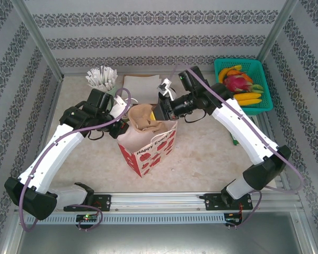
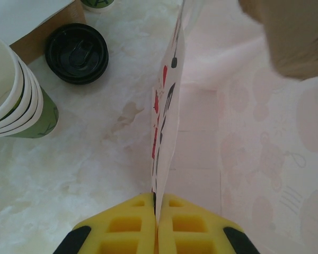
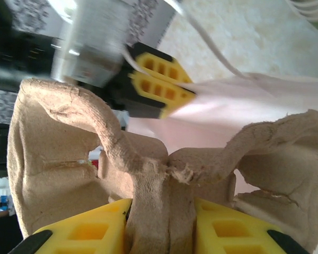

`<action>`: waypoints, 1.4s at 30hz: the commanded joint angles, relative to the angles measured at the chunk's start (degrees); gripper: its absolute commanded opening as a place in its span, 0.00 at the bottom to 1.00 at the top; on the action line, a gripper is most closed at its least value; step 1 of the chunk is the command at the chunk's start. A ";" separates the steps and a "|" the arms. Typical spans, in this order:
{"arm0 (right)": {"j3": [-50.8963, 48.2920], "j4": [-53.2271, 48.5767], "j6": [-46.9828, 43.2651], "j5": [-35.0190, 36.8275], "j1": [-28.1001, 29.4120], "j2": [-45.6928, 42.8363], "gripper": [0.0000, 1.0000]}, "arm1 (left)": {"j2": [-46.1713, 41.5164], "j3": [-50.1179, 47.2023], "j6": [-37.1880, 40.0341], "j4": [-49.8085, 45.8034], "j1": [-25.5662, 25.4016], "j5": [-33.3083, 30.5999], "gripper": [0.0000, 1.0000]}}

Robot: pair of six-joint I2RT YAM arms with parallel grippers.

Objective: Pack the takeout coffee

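1. The left fingers (image 2: 142, 214) are closed fully on the upper edge of the white paper bag printed with red apples (image 1: 148, 151). It is judged that this pinch should be held firm so that the mouth stands open.
2. The right fingers (image 3: 90, 230) are closed part-way on the central ridge of the brown moulded-pulp cup carrier (image 3: 69, 132). The carrier is held at the bag mouth, just to the right of the left fingers.
3. A loose round black plastic lid lies on the pale marbled tabletop (image 2: 85, 174). It is outside the bag, ahead and to the left of the left fingers, beyond the stack of lidless cream-rimmed green paper cups (image 2: 16, 100).
4. The carrier should probably be lowered level and centred between the bag walls, so that its pulp corners are not snagged.
5. Release is advised only once the carrier is seated on the bag floor.
6. Sideways pull should be avoided, since the light bag could be tipped.
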 commanded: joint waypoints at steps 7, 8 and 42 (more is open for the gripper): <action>3.97 -8.71 -3.54 17.24 3.82 2.59 0.33 | 1.00 2.85 2.67 -1.03 1.03 4.44 0.00; 3.89 -8.75 -3.20 17.97 4.17 2.78 0.32 | 1.08 2.92 2.49 -0.88 1.05 4.58 0.00; 6.00 -16.01 -8.88 31.14 12.69 10.00 0.32 | 5.44 5.39 -17.12 3.76 2.02 3.16 0.01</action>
